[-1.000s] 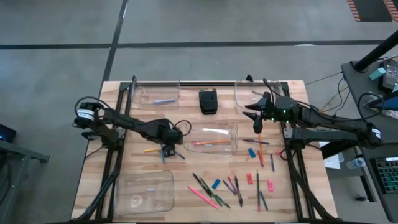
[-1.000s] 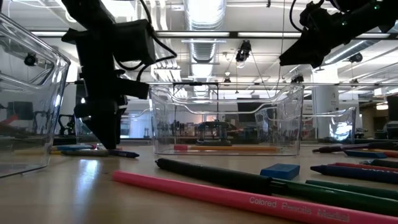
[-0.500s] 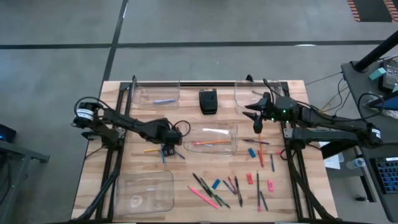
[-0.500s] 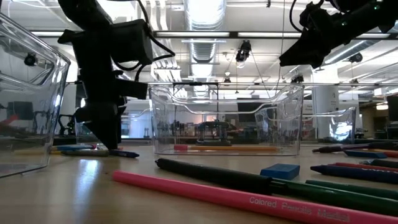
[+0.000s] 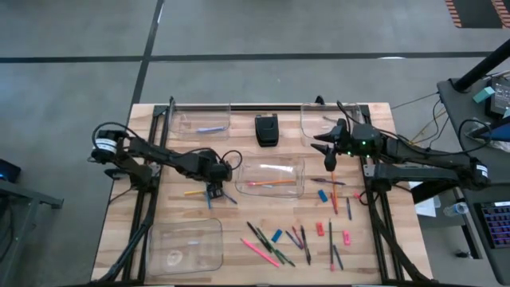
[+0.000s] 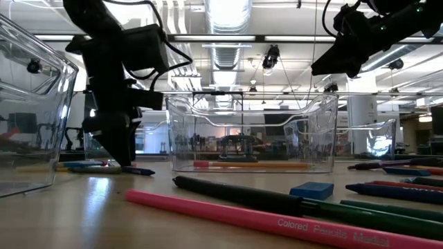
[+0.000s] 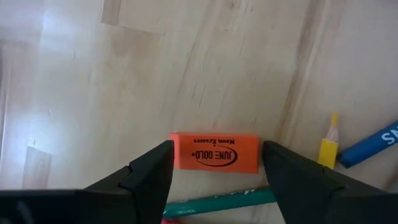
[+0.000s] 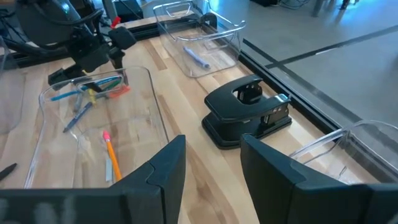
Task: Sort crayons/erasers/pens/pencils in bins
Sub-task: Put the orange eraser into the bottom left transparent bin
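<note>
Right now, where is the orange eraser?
In the left wrist view, the orange eraser lies on the table between the left hand's open fingers, beside a yellow pencil.

The orange eraser carries an oval mark reading "JUNE GOLD" with "Neon Erasers" beside it. The pink pencil in the low view is printed "Colored Pencils"; a further word is illegible.
</note>
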{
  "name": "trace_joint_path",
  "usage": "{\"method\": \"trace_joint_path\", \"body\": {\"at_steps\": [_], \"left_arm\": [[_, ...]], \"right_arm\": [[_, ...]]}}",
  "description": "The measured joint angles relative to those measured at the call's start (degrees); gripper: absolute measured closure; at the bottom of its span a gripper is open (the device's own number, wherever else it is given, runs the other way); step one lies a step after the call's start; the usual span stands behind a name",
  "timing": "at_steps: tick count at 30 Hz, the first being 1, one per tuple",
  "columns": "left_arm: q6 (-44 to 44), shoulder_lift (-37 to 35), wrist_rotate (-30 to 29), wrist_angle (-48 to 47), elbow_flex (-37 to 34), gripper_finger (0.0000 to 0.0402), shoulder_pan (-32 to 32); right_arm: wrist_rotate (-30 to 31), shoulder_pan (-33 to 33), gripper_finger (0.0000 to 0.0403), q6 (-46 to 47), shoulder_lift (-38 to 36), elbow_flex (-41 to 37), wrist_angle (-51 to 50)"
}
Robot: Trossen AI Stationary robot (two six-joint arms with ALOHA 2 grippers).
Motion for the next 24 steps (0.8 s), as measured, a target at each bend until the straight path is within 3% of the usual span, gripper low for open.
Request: {"method": "trace_joint_path", "body": {"at_steps": [6,16,24], "left_arm": [[0.1,0.0,0.9,1.3,-0.6,0.0239,0.1],[1.7,-1.8,3.2,2.9,-0.8,0.0386,0.1],[1.6,-8.8,1.4,2.6,-0.9,0.0401,0.4]], "right_arm": [[0.0,0.0,0.0259,0.0,0.0,0.0,0.2],[0.0,0.0,0.0259,0.1,0.0,0.0,0.3],[0.0,0.0,0.0259,0.1,0.0,-0.2,0.3]]}}
